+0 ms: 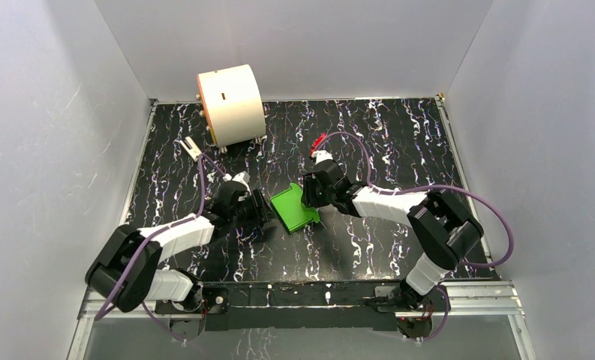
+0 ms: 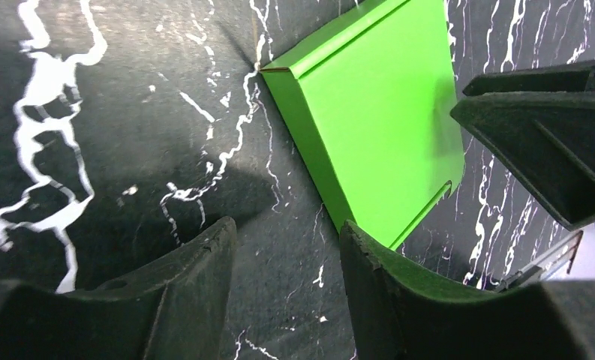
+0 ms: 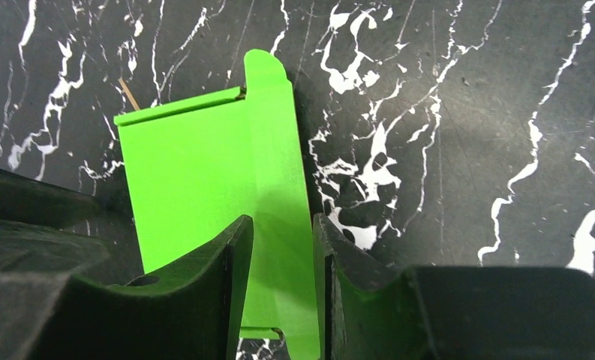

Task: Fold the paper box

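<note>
The paper box (image 1: 294,208) is a bright green, partly folded, shallow box lying on the black marbled table between my two arms. In the left wrist view the paper box (image 2: 369,105) lies just beyond my left gripper (image 2: 286,229). That gripper is open, with only bare table between its fingers, and its right fingertip (image 2: 352,232) is at the box's near corner. In the right wrist view my right gripper (image 3: 281,223) is open. Its fingers straddle a narrow side flap of the paper box (image 3: 189,165) without pinching it. From above, the left gripper (image 1: 268,214) and the right gripper (image 1: 303,196) flank the box.
A large cream cylinder (image 1: 230,105) stands at the back left. A small red piece is fixed to the right arm's wrist, and a small white piece (image 1: 191,148) lies near the cylinder. White walls enclose the table on three sides. The right arm's finger (image 2: 549,142) shows in the left wrist view.
</note>
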Tool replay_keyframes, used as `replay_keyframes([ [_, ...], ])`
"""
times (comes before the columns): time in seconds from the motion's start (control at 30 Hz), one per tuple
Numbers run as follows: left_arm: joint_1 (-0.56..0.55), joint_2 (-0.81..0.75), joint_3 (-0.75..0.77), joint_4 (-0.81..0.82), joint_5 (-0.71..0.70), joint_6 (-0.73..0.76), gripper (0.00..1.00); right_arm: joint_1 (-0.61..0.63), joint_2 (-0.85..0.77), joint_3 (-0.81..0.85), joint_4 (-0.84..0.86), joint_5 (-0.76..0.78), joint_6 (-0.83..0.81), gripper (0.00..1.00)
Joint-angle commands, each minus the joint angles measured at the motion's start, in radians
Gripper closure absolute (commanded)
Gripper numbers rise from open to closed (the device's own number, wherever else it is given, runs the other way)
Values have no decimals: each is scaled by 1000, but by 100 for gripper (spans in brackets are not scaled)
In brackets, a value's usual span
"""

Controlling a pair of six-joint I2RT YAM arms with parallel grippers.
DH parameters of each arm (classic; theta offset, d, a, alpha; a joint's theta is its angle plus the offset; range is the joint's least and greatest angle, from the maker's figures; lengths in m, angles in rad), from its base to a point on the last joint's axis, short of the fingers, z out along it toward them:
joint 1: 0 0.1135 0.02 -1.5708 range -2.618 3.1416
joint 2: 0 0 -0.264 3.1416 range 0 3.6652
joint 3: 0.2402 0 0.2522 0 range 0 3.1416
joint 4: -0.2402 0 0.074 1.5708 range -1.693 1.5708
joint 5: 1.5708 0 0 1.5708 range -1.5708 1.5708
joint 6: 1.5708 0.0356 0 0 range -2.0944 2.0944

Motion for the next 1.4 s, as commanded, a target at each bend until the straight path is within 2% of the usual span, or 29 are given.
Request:
replay_keyframes([
  [0.0, -4, -116, -2, -136, -119, 12, 48, 0, -70, 27, -43, 11, -75, 55],
  [0.13, -4, -132, -6, -114, -121, -6, 46, 1, -77, 31, -30, -43, -88, 49],
  [0.33, -5, -44, 20, -26, -39, -42, 48, -1, -20, 49, 19, -81, -101, 44],
  [0.6, -4, 62, 42, 36, -3, -54, 53, 0, 67, 81, 25, -95, -119, 46],
  [0.9, -4, 150, 33, 111, 43, -79, 65, 2, 103, 17, 92, -264, -51, 54],
  [1.13, -4, 158, 14, 90, -14, -56, 69, 1, -7, 19, 22, -85, -105, 45],
  [1.37, -4, 202, 14, 93, -11, -45, 69, 13, -48, 32, 16, -61, -118, 41],
])
